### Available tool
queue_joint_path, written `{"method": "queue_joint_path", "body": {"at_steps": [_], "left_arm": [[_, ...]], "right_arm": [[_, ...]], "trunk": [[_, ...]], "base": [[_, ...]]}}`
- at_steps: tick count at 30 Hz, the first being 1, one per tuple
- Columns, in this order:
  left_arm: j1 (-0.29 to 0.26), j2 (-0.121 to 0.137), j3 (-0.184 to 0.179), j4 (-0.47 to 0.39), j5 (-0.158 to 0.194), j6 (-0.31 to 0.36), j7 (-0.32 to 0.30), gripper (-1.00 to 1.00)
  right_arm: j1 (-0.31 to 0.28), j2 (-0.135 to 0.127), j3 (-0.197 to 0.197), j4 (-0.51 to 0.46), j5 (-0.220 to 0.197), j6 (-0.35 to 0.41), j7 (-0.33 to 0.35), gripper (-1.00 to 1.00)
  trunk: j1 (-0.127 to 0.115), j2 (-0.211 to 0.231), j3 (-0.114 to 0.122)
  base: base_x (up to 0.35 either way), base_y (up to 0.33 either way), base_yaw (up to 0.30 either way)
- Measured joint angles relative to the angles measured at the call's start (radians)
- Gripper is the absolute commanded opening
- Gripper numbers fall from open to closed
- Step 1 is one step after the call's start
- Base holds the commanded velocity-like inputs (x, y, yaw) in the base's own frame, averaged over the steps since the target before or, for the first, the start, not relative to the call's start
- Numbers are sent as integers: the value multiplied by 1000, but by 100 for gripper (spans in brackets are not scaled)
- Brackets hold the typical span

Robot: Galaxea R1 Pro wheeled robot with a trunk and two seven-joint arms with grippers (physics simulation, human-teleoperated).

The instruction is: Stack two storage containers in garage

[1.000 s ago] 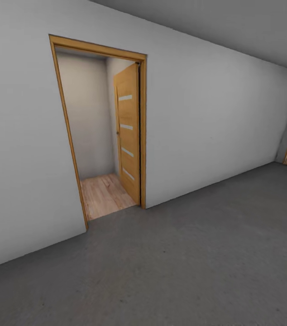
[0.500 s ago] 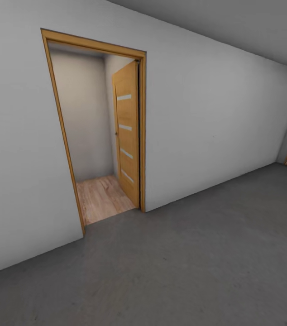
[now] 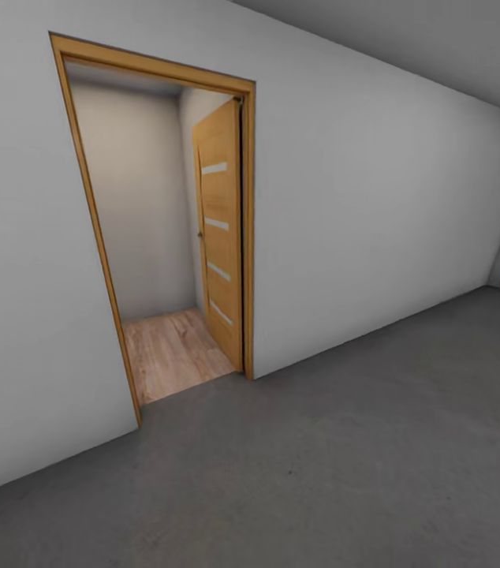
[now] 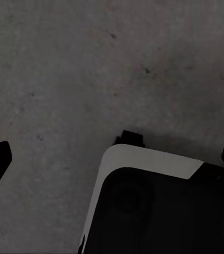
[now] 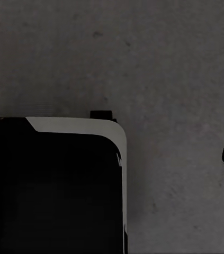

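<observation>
Concrete floor of the garage was faced beside an open doorway onto wood planks, no container was seen, whether either gripper was open could not be told, and the carrying and stacking were judged unfinished.

Soft, even light falls on the grey-white wall, with no glare and no hard shadows. The doorway at the left glows warmer. The floor darkens toward the near edge. Straight lines lean at the frame edges. Both wrist views are dim and grainy.
</observation>
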Motion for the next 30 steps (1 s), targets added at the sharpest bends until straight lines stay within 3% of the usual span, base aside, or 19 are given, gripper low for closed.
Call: {"method": "queue_joint_path", "body": {"at_steps": [30], "left_arm": [[0,-5,-1,0,-2,5,-1,100]], "right_arm": [[0,2,0,0,-2,0,-3,100]], "trunk": [[0,0,0]], "base": [[323,0,1]]}}
